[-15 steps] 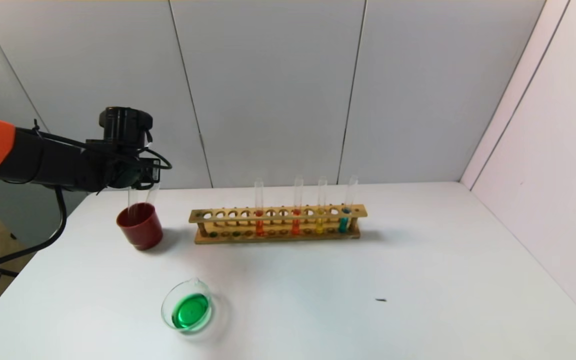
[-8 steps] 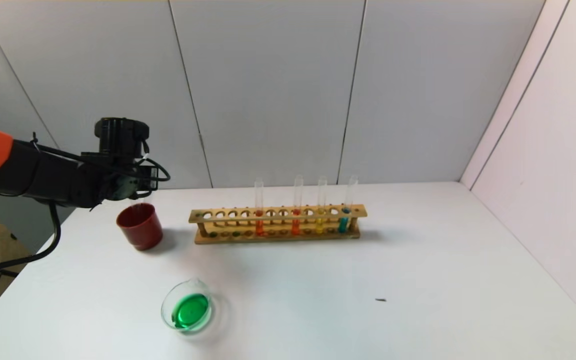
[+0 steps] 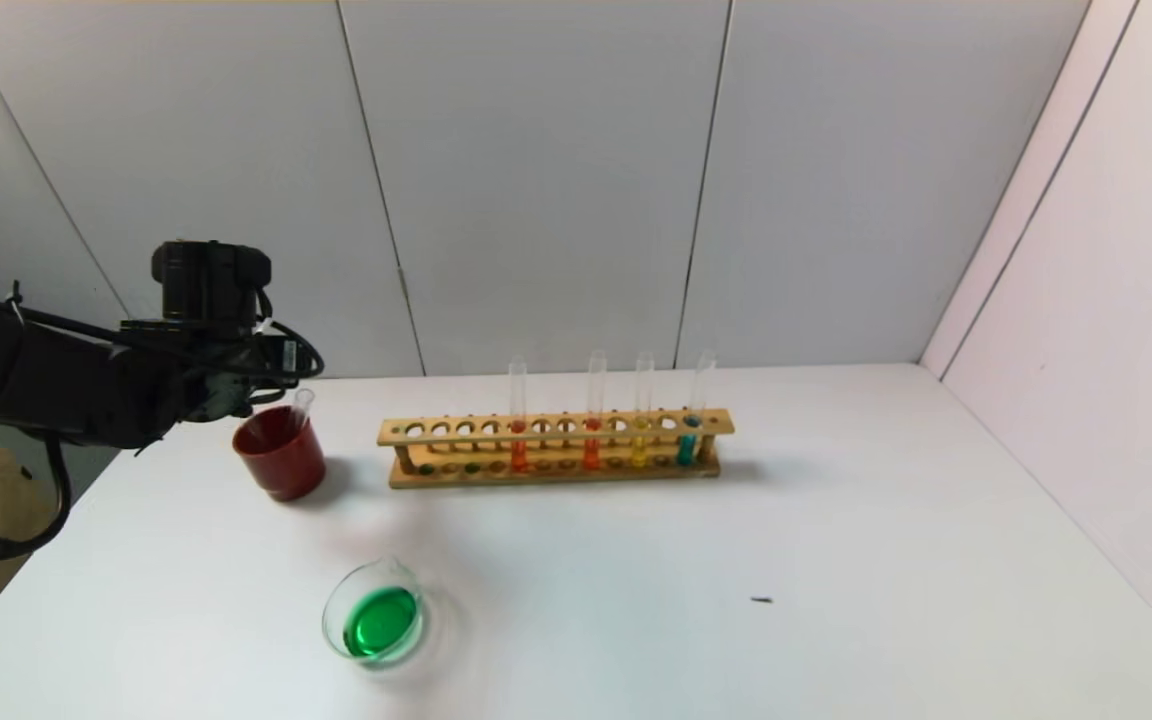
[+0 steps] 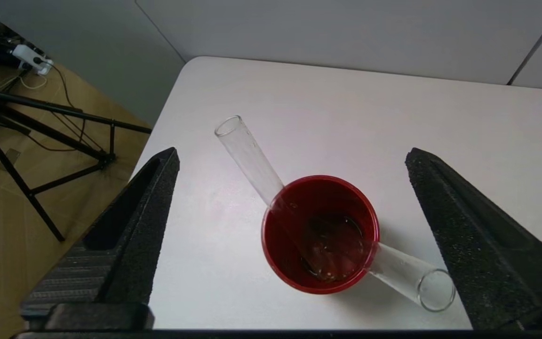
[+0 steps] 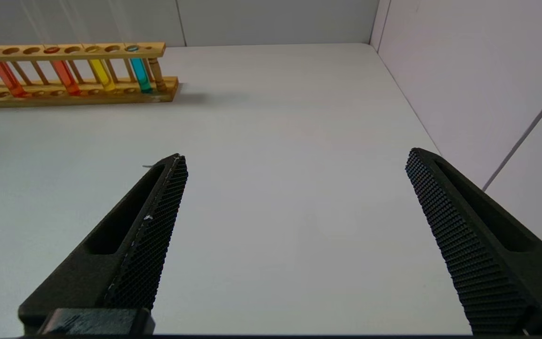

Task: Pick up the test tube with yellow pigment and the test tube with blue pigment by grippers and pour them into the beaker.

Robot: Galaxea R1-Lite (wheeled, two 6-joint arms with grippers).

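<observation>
The beaker (image 3: 336, 600) stands near the table's front left and holds green liquid. Two empty clear test tubes lean in the dark red cup (image 3: 281, 470); in the left wrist view one tube (image 4: 247, 155) and the other tube (image 4: 412, 275) stick out over the cup's rim (image 4: 271, 254). A tube with yellow liquid and one with blue liquid show in the rack. My left gripper (image 4: 292, 150) is open and empty, above the cup and apart from the tubes; in the head view it (image 3: 236, 395) is just left of the cup. My right gripper (image 5: 294, 157) is open and empty over bare table.
A wooden rack (image 3: 556, 470) at the table's back holds two orange tubes (image 3: 519, 450), a yellow tube (image 3: 639, 450) and a blue tube (image 3: 686, 445). A small dark speck (image 3: 762, 600) lies on the table. A wall runs along the right side.
My left gripper held tubes over the red cup, let them go into it, and has moved slightly to the left. Two tubes now lean out of the cup.
</observation>
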